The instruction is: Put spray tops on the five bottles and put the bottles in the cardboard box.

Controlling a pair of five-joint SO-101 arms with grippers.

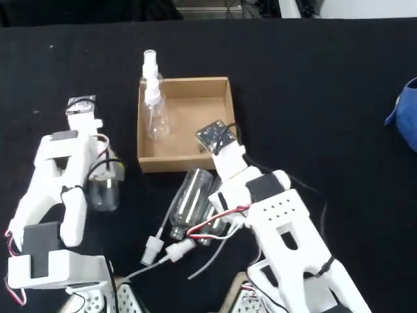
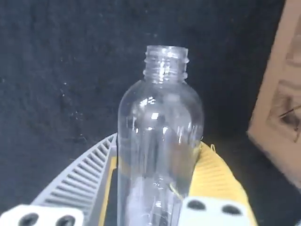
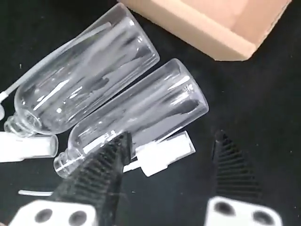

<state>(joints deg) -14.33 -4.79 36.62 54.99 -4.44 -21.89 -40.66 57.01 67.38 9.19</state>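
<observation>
Uncapped bottle (image 2: 162, 94): pinched in the left gripper (image 2: 159, 146), left of the cardboard box (image 1: 169, 163). Second bottle (image 3: 89, 70) and third bottle (image 3: 141, 108): uncapped, lying touching, in front of the box. Loose spray top (image 3: 164, 150): beside the third bottle, under the right gripper (image 3: 173, 139), jaws spread, holding nothing. Capped bottle (image 1: 158, 120): inside the box. Another capped bottle (image 1: 150, 65): also inside the box, in the back left corner.
</observation>
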